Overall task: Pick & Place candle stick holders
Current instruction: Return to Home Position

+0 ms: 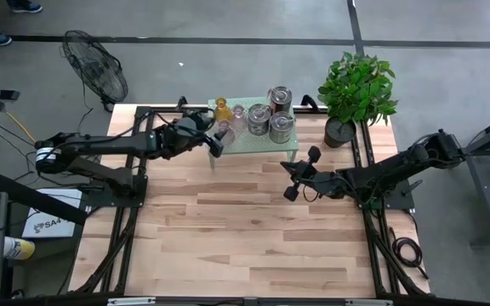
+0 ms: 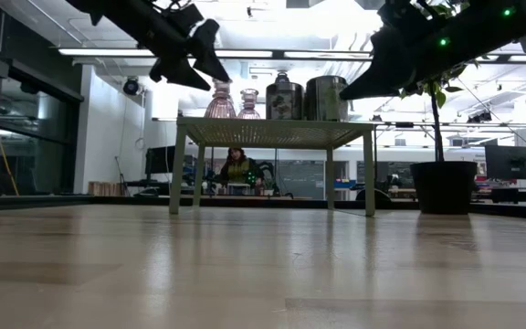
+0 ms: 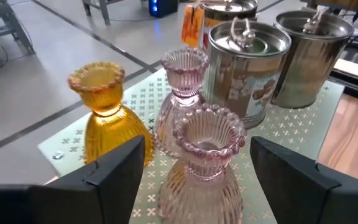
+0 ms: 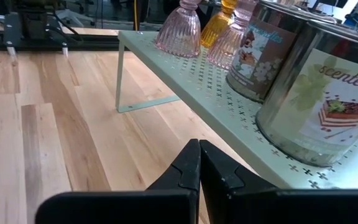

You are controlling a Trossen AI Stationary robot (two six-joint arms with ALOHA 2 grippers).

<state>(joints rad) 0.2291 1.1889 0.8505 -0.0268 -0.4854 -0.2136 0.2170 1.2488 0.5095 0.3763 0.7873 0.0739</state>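
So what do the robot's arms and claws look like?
Both arms are black, built from thick jointed tubes. The left arm has a white band near its base; the right arm shows small green lights. Each ends in a claw with two flat, dark, angular fingers: the left claw and the right claw. A black cable coils by the right arm's base.

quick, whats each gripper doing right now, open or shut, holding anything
left gripper: jaws open, holding nothing, by the nearest pink holder
right gripper: jaws shut, empty

Amber holder (image 3: 104,118), pink ribbed holders (image 3: 207,162), silvery tins (image 3: 247,68) (picture-printed), stand (image 3: 291,134) seemingly pale green
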